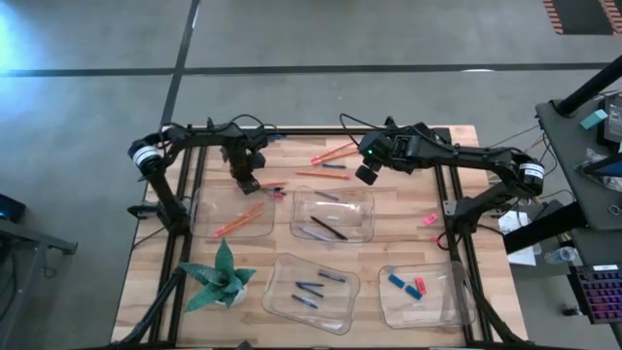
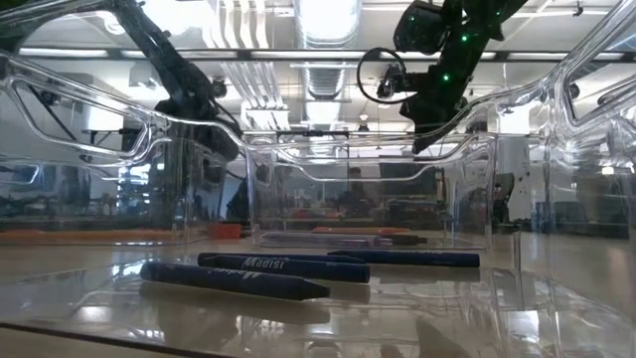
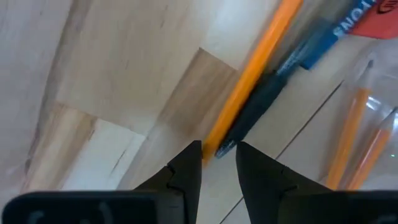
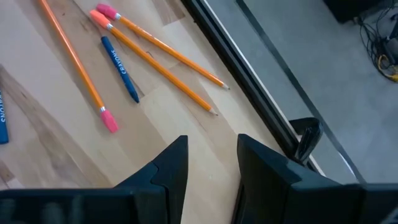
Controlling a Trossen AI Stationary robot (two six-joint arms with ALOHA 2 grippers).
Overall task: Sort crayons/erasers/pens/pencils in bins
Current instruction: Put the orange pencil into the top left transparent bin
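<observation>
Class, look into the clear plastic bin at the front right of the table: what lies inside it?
In the clear plastic bin at the front right lie three stubby erasers, two blue blocks and a red block, side by side. Nothing seems to cover them, though any further small item cannot be ruled out.

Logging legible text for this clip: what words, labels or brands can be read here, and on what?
"Madisi", roughly, on a dark blue crayon in the near bin, low view; the letters are hard to confirm.
"CRAYONS", partly legible, on the blue crayon beside the pencils, right wrist view.
White lettering on another blue crayon, left wrist view: too blurred and cut off.
</observation>
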